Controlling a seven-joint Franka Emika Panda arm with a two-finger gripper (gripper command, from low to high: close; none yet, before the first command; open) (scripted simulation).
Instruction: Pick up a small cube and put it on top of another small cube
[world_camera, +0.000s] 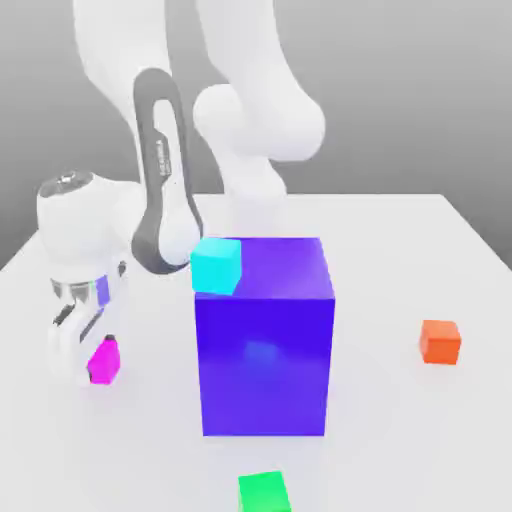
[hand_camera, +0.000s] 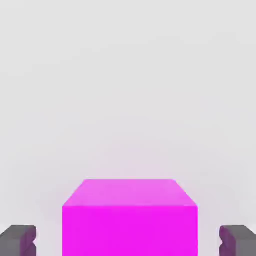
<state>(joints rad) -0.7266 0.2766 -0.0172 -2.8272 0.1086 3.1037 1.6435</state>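
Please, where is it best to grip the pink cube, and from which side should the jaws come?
Grip the pink cube on its two opposite flat side faces, coming from above. The gripper is already placed so, jaws open with a gap on each side.

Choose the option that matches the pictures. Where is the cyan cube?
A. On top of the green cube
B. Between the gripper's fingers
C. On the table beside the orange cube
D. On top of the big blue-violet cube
D: the cyan cube sits at a top corner of the big blue-violet cube, well above the table.
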